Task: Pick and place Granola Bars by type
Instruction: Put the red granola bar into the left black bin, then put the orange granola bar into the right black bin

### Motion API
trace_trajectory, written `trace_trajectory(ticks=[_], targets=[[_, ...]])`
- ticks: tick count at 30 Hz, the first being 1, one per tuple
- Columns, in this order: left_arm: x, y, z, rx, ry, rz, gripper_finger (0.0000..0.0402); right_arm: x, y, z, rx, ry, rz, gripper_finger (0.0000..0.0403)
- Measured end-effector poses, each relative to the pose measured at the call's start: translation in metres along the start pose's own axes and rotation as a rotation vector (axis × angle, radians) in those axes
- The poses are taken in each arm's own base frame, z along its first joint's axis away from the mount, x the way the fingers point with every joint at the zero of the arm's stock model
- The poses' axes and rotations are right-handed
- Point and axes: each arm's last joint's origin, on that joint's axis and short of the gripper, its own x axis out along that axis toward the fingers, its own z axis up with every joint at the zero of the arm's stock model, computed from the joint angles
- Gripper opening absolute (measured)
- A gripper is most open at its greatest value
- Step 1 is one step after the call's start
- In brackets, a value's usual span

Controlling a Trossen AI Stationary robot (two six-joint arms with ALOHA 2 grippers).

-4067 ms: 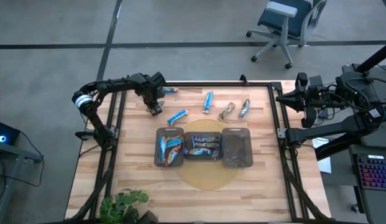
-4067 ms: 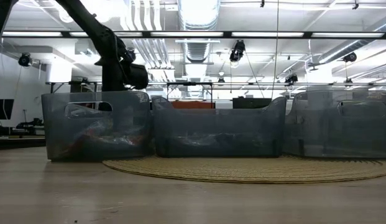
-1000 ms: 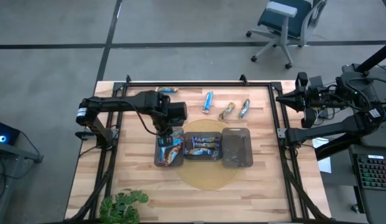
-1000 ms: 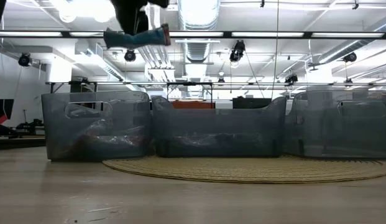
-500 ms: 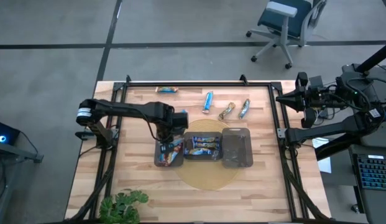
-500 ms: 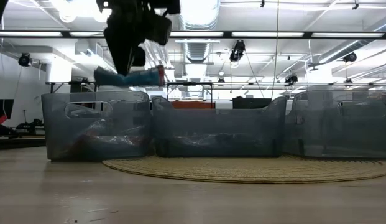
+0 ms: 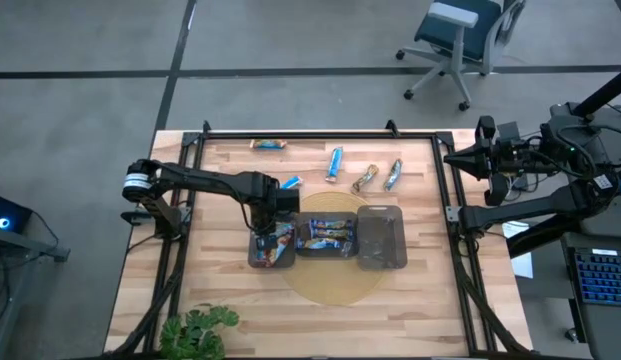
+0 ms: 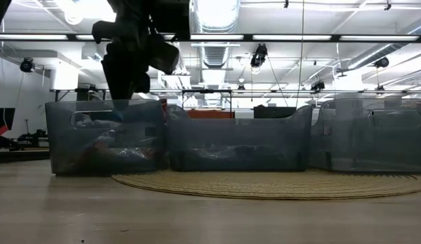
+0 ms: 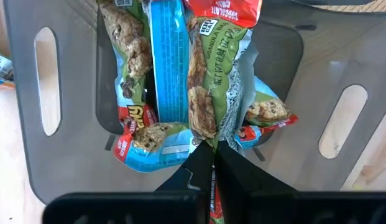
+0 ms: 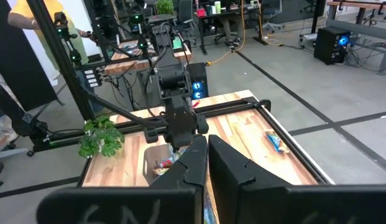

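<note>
My left gripper reaches down over the leftmost of three dark translucent rectangular trays, clamped on a blue wrapped granola bar; four shiny bars lie beyond the trays; right gripper closed, empty.

Below my left gripper sit three dark translucent plastic trays in a row on a round woven straw mat, all on the pale wooden table. A green potted plant stands at the table edge nearest my left side. A blue swivel office chair stands well beyond my right gripper.
</note>
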Motion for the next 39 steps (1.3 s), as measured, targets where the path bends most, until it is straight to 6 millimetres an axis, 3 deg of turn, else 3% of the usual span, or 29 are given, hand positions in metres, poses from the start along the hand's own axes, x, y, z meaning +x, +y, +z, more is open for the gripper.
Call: trace_trajectory(ticks=[10, 21, 26, 33, 39], targets=[[0.001, -0.004, 0.008, -0.015, -0.064, -0.133, 0.0005, 0.000, 0.000, 0.000, 0.000, 0.000, 0.001, 0.0008], [0.001, -0.004, 0.008, -0.036, -0.065, -0.146, 0.0086, 0.000, 0.000, 0.000, 0.011, 0.000, 0.001, 0.0008], [0.001, -0.005, 0.006, -0.042, -0.045, -0.166, 0.0100, 0.000, 0.000, 0.000, 0.011, 0.001, 0.001, 0.0008], [-0.010, -0.008, 0.010, -0.040, -0.066, -0.193, 0.0098, 0.000, 0.000, 0.000, 0.011, 0.001, 0.001, 0.0008], [-0.037, -0.013, 0.017, -0.013, -0.121, -0.200, 0.0079, 0.000, 0.000, 0.000, 0.011, 0.001, 0.001, 0.0008]])
